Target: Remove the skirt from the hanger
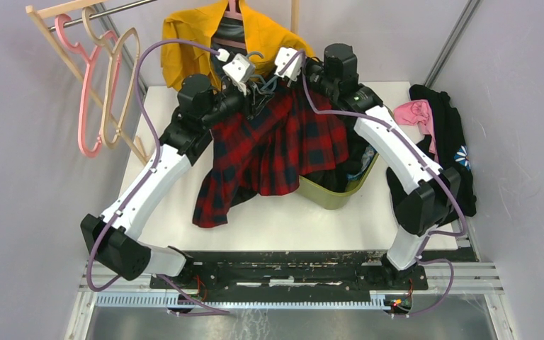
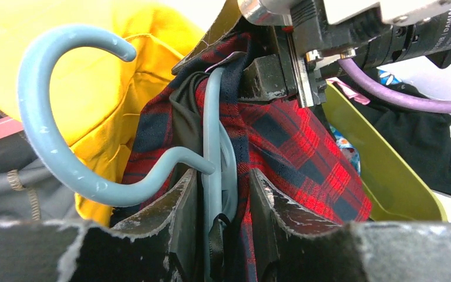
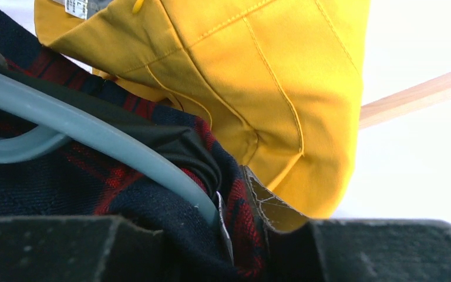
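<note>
Over the white worktop [image 1: 269, 230] both arms reached far forward and leaned inward. The left arm [image 1: 149, 184] rose from its base at the near-left and the right arm [image 1: 397, 152] from the near-right, and their wrists met at the far centre in front of a hanging mustard-yellow jacket [image 1: 269, 35].

Between the two wrists hung the red-and-navy plaid skirt [image 1: 283, 142]. Its waist was bunched up at the jaws. Its folds spread down and toward the near-left, the hem resting on the worktop and one side draped against the olive-green plastic bin [image 1: 340, 195]. The skirt was not yet off the grey-blue plastic hanger [image 2: 53, 153], whose open hook curled free to the left in the left wrist view.

The left gripper [image 2: 223, 200] had its jaws drawn in to a narrow gap around the hanger's neck just below the hook. One finger [image 2: 179, 217] touched the plastic — the other pressed a fold of plaid against it.

The right gripper [image 3: 238, 223] sat just beside, at the gathered waistband. Its jaws stood close together with plaid cloth and the tip of a hanger bar between them — whether they pinched the cloth or merely bracketed it, I could not tell.
</note>
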Robot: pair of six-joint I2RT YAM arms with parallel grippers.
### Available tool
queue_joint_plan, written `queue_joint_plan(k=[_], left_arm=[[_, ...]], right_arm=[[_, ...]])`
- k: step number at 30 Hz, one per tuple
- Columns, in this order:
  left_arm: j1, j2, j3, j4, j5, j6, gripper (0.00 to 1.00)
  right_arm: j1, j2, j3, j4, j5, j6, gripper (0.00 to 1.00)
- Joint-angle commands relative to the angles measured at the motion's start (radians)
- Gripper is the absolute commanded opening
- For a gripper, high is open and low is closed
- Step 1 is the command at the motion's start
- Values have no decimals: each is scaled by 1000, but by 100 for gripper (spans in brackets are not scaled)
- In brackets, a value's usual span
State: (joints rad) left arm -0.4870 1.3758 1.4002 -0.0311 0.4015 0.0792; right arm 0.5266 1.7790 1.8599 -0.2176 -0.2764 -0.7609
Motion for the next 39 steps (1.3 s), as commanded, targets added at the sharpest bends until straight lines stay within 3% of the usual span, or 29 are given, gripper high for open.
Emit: queue_joint_plan(k=[1, 7, 15, 21, 29, 31, 32, 33, 34, 35, 36, 39], left_arm=[[-147, 19, 11, -65, 323, -127, 3], [-147, 41, 28, -62, 269, -145, 3], [-147, 67, 52, -52, 239, -151, 3], [-147, 95, 46, -20, 201, -177, 3], [-145, 141, 86, -33, 137, -142, 3], [-145, 150, 103, -36, 135, -139, 3], [-145, 151, 107, -35, 138, -139, 3], [-145, 153, 115, -34, 141, -140, 3], [-145, 154, 118, -30, 146, -143, 3], [-145, 152, 120, -23, 155, -149, 3], [-145, 150, 121, -16, 168, -152, 3], [-146, 138, 112, 7, 184, -171, 3]], right_arm=[[41, -121, -25, 386, 7, 238, 14], [42, -217, -132, 397, 32, 212, 43], [41, -333, -205, 327, 12, 209, 65], [42, -433, -286, 245, -28, 202, 74], [41, -538, -372, 85, 27, 156, 76], [42, -554, -385, 88, 53, 149, 71], [42, -557, -388, 97, 69, 148, 63], [41, -558, -386, 102, 83, 142, 49], [42, -557, -381, 111, 97, 134, 25], [41, -554, -378, 125, 108, 132, 7], [42, -551, -374, 135, 111, 132, 2], [42, -532, -363, 140, 108, 92, 1]])
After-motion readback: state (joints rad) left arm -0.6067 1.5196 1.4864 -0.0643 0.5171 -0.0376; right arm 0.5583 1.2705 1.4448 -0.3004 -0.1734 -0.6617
